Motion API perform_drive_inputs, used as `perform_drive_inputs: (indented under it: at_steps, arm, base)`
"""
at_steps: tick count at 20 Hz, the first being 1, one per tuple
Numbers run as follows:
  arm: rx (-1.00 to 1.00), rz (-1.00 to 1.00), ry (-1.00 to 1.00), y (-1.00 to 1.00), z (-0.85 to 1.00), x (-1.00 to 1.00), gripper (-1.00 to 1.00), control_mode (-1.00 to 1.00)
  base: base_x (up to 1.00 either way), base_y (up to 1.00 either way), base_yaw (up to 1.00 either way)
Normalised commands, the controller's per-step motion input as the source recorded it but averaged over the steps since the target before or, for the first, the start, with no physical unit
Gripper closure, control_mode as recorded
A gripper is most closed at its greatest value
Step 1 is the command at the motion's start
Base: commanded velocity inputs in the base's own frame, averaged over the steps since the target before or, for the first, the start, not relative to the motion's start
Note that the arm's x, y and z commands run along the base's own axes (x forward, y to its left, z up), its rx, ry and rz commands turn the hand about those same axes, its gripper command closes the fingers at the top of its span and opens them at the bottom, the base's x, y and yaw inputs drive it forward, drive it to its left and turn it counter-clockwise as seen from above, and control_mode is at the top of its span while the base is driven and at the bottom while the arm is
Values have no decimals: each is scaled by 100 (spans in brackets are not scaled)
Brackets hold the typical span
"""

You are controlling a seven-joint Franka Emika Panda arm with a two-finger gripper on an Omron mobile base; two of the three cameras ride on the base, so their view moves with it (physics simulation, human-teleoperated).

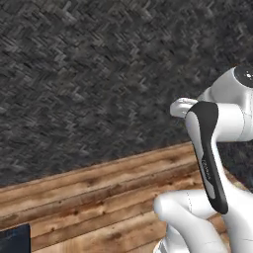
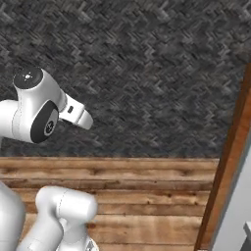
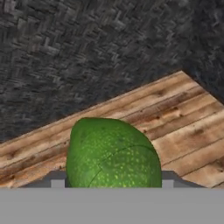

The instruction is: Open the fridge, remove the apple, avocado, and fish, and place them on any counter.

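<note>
Hand view, top to bottom: dark herringbone floor (image 3: 87, 52), then the avocado (image 3: 113, 153) held between the fingers of the gripper (image 3: 111, 183), jaws set wide around it, with wooden plank panel (image 3: 183, 118) behind

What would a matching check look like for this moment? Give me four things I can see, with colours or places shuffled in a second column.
Things:
1. avocado
2. plank surface
3. herringbone surface
4. robot arm

Descriptions:
a. white with dark joints
b. speckled green, sitting between the tips of the end effector
c. dark grey
d. orange-brown wood

Pairs: 1-b, 2-d, 3-c, 4-a
</note>
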Motion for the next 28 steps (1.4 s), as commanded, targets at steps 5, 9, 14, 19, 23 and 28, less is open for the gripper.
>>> perform_drive_inputs:
  at_steps: [5, 9, 14, 19, 23, 28]
  arm:
    - [0, 0, 0, 0, 0, 0, 100, 100]
    - [0, 0, 0, 0, 0, 0, 100, 100]
    - [0, 0, 0, 0, 0, 0, 100, 100]
    - [0, 0, 0, 0, 0, 0, 100, 100]
    - [0, 0, 0, 0, 0, 0, 100, 100]
    - [0, 0, 0, 0, 0, 0, 100, 100]
  base:
    - [-6, 0, 100]
    - [-4, 0, 100]
    - [-1, 0, 100]
    - [-6, 0, 100]
    - [-3, 1, 100]
    - [16, 7, 76]
